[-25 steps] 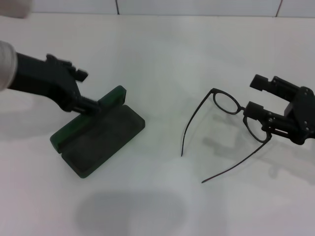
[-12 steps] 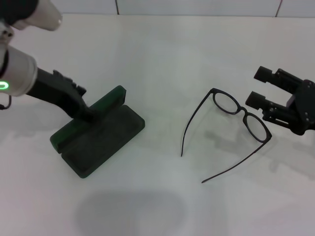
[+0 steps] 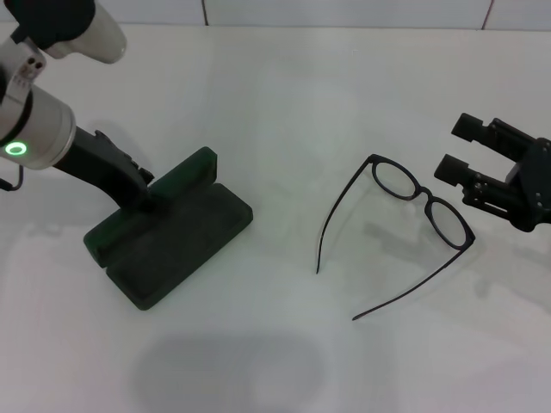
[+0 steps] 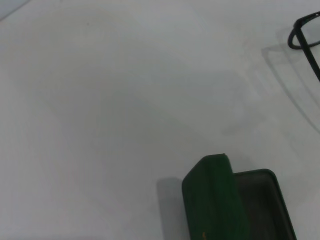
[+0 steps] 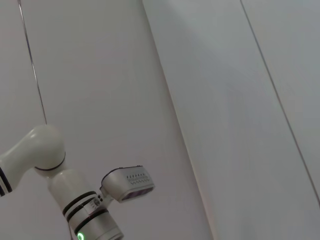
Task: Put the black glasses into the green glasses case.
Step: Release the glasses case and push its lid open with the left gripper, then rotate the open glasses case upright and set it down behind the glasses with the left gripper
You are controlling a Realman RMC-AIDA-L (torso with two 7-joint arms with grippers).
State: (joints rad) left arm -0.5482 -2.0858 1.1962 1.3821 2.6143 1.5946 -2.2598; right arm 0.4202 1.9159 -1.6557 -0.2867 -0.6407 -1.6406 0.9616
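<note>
White table (image 3: 284, 103), open green glasses case (image 3: 168, 241), black glasses (image 3: 405, 228); right gripper (image 3: 461, 151) wide, left gripper (image 3: 146, 200) still open.

I see a plain white tabletop (image 3: 275, 112) filling nearly the whole head view, evenly lit, with soft grey shadows near the bottom centre. Along the top edge of the frame runs a white tiled wall (image 3: 344, 12) with thin dark seams between the panels.
</note>
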